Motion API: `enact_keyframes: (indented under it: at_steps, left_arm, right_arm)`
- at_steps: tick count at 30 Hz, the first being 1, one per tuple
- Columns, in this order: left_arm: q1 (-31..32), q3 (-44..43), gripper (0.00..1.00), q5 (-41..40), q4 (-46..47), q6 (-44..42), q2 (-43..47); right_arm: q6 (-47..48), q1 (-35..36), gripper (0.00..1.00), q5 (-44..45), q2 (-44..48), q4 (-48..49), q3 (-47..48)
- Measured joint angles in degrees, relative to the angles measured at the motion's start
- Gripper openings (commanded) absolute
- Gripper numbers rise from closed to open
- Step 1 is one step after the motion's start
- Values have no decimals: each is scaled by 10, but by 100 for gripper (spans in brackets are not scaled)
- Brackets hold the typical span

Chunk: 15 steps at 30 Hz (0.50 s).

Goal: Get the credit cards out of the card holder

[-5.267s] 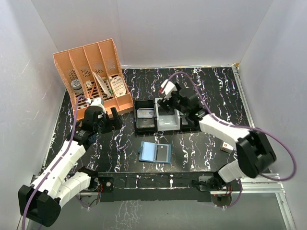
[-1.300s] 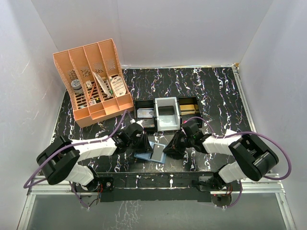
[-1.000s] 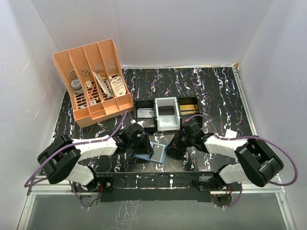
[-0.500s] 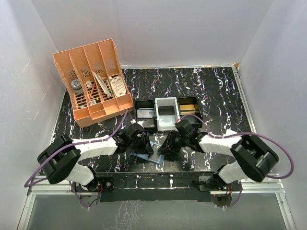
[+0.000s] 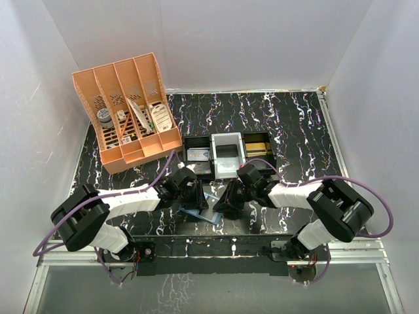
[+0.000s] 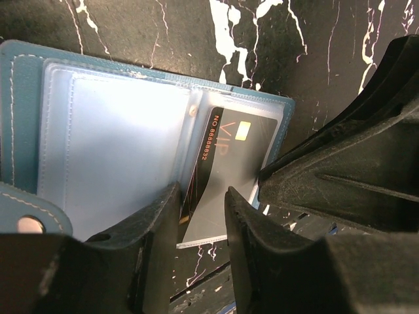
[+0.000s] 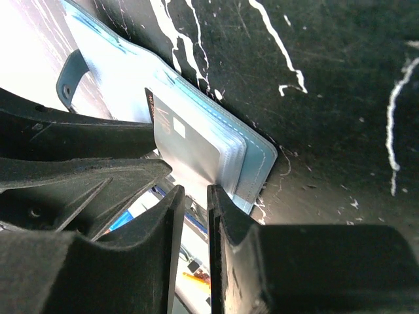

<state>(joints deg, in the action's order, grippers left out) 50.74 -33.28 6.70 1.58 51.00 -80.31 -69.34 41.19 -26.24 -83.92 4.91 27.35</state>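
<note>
Card (image 6: pixel 226 163) likely stiff, slick: pinch exposed edge; card holder (image 6: pixel 19 131) floppy. Left claw (image 6: pixel 200 199), right claw (image 7: pixel 196 194) narrow, grip unclear.

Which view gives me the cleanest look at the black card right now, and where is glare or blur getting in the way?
Left wrist: sharpest; the black card shows its print clearly, though glare whitens the clear sleeve of the card holder beside it. Right wrist: upper left corner blown out, card dim and foreshortened. Top external: evenly lit, but far too small to read anything.
</note>
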Motion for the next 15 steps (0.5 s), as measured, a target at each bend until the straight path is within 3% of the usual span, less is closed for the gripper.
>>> enact_keyframes:
  at_steps: [9, 15]
  left_arm:
    - [-11, 22, 0, 2, 19, 21, 8]
    - [-12, 35, 0, 3, 25, 37, 28]
  right_arm:
    - [1, -4, 20, -19, -18, 7, 8]
    - [8, -5, 20, -20, -20, -5, 15]
